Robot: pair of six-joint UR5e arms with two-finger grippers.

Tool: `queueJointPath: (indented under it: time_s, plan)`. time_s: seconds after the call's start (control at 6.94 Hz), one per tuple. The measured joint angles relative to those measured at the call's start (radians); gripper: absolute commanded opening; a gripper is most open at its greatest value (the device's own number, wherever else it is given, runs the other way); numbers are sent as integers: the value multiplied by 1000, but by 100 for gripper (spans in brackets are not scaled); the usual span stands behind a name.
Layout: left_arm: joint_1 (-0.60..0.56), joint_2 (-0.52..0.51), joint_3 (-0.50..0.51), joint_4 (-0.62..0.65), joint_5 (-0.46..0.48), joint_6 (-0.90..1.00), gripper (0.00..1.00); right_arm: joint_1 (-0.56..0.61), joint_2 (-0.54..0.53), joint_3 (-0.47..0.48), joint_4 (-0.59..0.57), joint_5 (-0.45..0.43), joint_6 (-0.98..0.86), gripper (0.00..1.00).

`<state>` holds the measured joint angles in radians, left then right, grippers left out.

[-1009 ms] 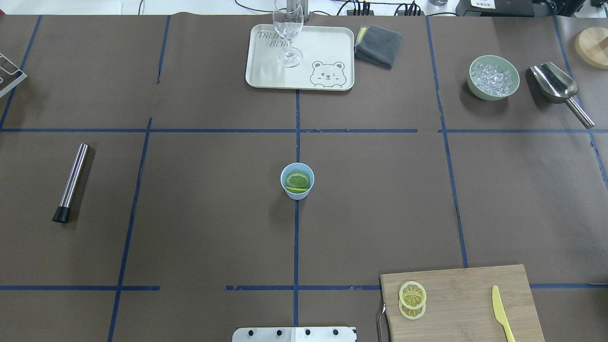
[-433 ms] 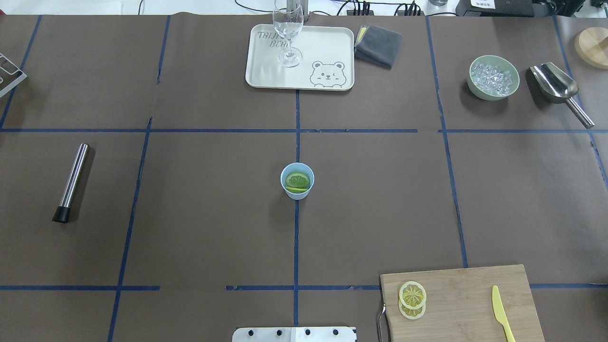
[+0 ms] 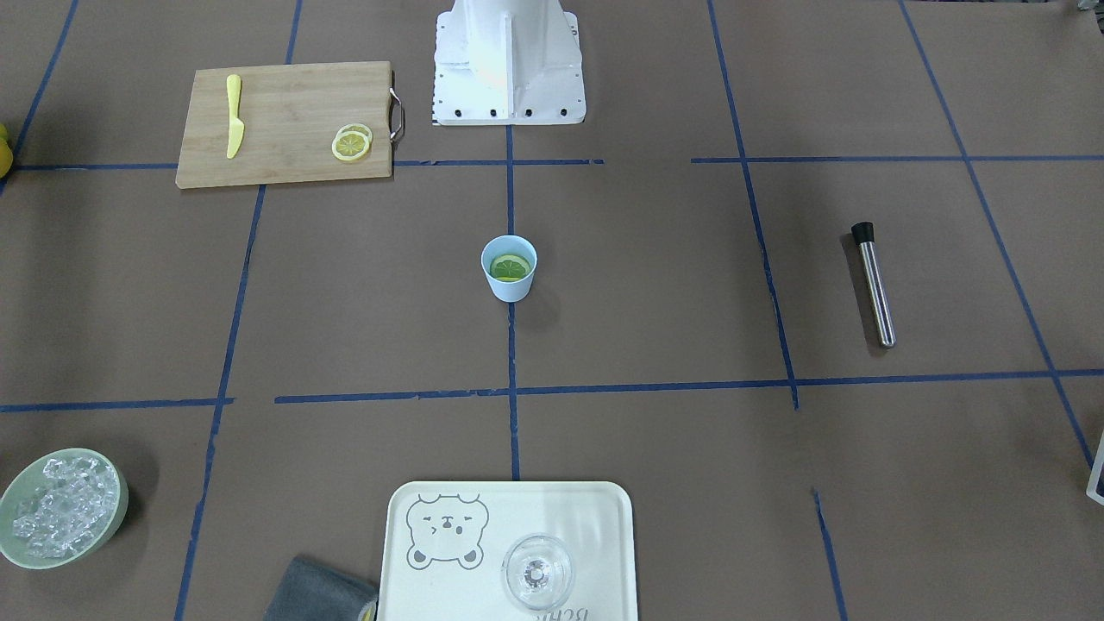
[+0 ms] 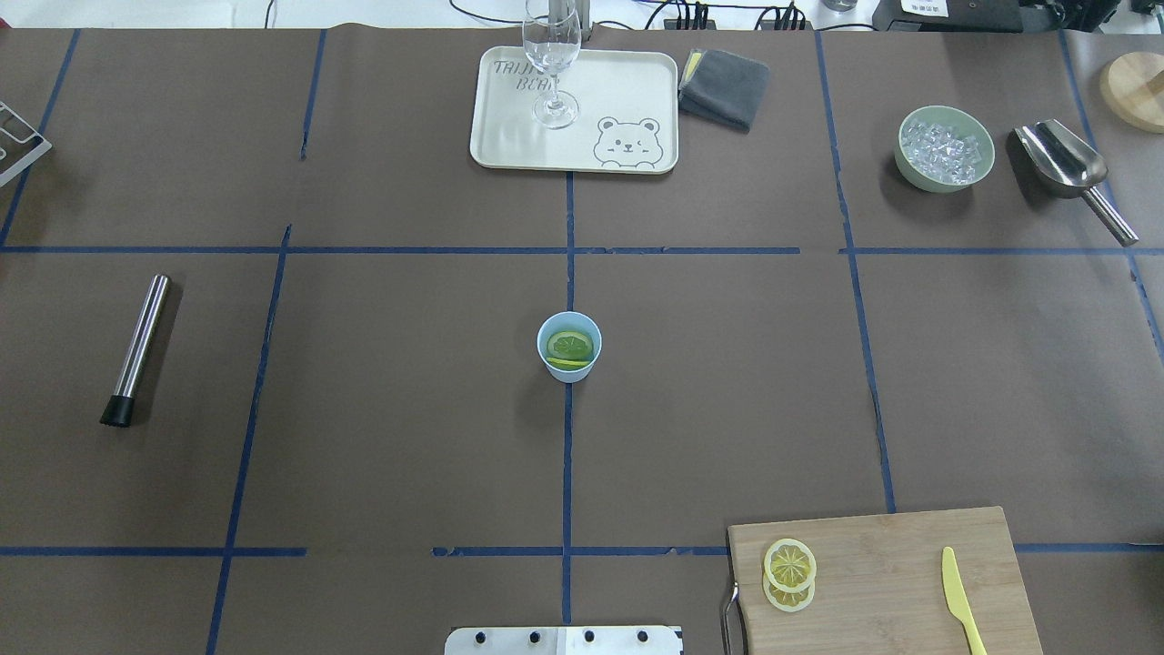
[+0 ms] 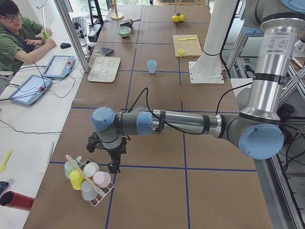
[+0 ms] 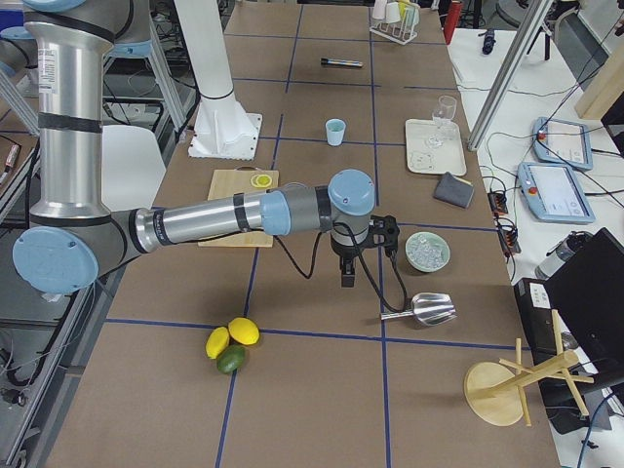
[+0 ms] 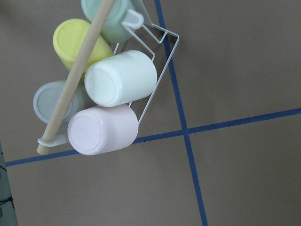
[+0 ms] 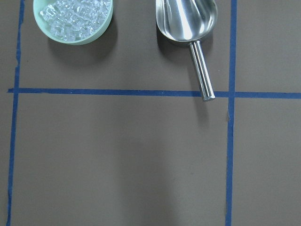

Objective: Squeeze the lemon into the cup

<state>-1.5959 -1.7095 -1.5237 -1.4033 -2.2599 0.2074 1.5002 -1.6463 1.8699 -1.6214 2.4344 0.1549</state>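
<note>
The light-blue cup (image 4: 568, 346) stands upright at the table's centre; it also shows in the front view (image 3: 509, 268). A round greenish slice lies inside it, with a yellow edge showing beneath. Two overlapping lemon slices (image 4: 788, 573) lie on the wooden cutting board (image 4: 873, 582) at the near right. My left gripper (image 5: 113, 167) hangs over the table's far left end, above a cup rack, far from the cup. My right gripper (image 6: 346, 280) hangs near the ice bowl, at the far right. I cannot tell whether either is open or shut. Neither wrist view shows fingers.
A yellow plastic knife (image 4: 960, 596) lies on the board. A cream tray (image 4: 627, 91) holds a clear glass (image 4: 552, 64), with a grey cloth (image 4: 725, 86) beside it. A green ice bowl (image 4: 945, 148), steel scoop (image 4: 1071, 171), steel muddler (image 4: 136, 350) and rack of cups (image 7: 108, 103) stand around.
</note>
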Motion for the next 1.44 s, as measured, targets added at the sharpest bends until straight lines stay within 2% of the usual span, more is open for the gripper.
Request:
queueJointPath:
  time_s: [0.58, 1.44]
  plan:
    - [2, 2, -5, -1, -37, -53, 100, 0, -1, 0, 0, 2, 0, 100]
    - [1, 15, -11, -2, -43, -53, 100, 0, -1, 7, -1, 4, 4, 100]
